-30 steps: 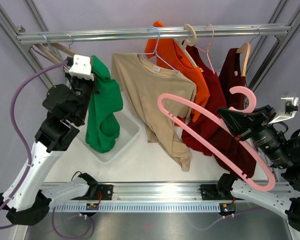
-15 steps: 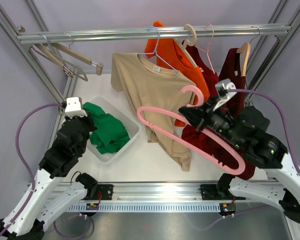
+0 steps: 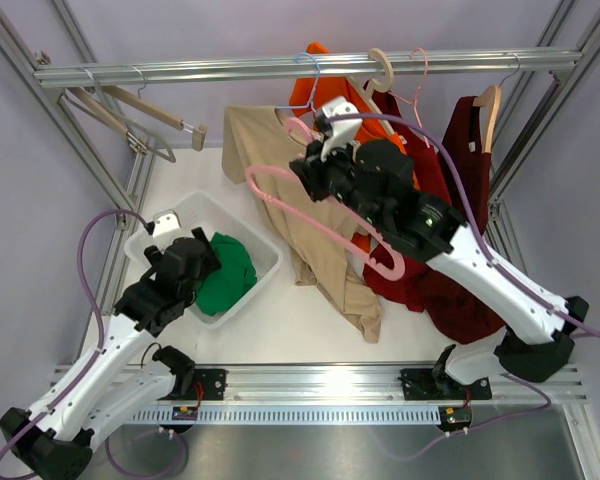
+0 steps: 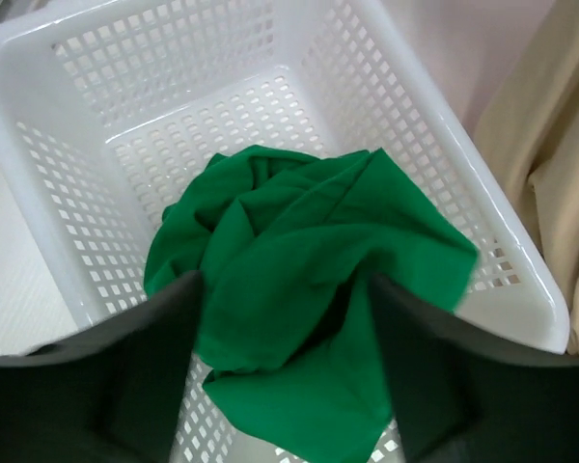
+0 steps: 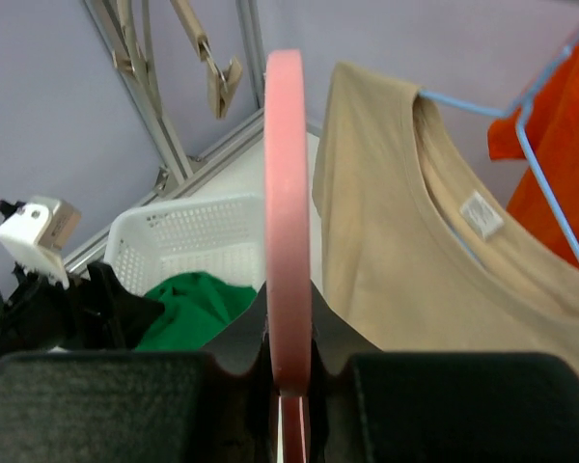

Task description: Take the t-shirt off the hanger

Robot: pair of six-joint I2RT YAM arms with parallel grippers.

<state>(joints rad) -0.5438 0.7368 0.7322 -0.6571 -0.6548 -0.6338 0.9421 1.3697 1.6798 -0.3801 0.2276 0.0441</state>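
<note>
Green t-shirt (image 4: 309,222) lay bunched in white basket (image 4: 521,280), off the pink hanger (image 5: 287,193). Left gripper (image 4: 285,285) jaws stood apart above it, holding nothing; right gripper (image 5: 288,376) clamped the hanger. Risk: the hanger could snag the beige shirt (image 5: 415,241) hanging close beside it

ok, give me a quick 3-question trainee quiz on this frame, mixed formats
1. True or false: the green t-shirt lies in the white basket.
2. What does the right pincer grip? A) the pink hanger B) a towel C) nothing
3. Fill in: the left pincer, over the basket, is ____ (open/shut).
Key: 1 true; 2 A; 3 open.
</note>
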